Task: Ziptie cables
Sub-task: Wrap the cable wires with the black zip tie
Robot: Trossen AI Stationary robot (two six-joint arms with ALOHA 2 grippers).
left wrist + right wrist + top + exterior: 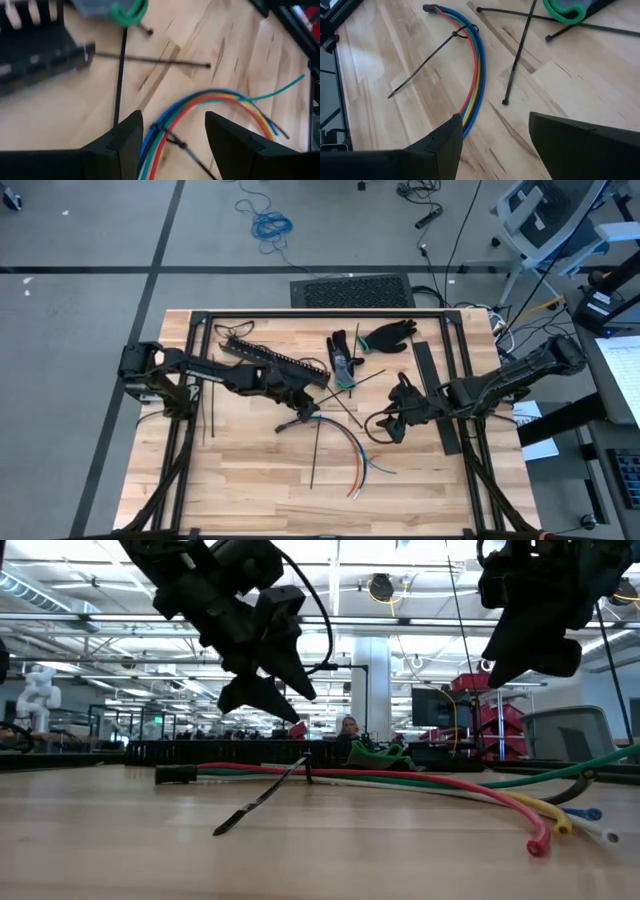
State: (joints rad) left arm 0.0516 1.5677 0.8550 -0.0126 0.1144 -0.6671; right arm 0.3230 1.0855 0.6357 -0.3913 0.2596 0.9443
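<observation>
The cables (pixel 345 448) lie in a curved bundle of red, blue, green, orange and white wires at the middle of the table, flat on the wood. A dark ziptie (pixel 461 33) is looped round the bundle near its plug end, and its tail (pixel 420 70) rests on the table. Loose zipties (pixel 314 450) lie beside the cables, and others cross each other (pixel 517 55). My left gripper (pixel 310 408) hangs open above the plug end, with cables (pixel 200 102) and ziptie loop (pixel 162 130) showing beyond its fingers. My right gripper (pixel 383 428) hangs open to the right of the bundle.
A long black slotted rail (pixel 275 362) lies at the far left of the table. A black glove (pixel 388 335) and a green-and-grey glove (pixel 345 360) lie at the far middle. A flat black strip (pixel 437 395) lies under the right arm. Bare wood lies toward the near edge.
</observation>
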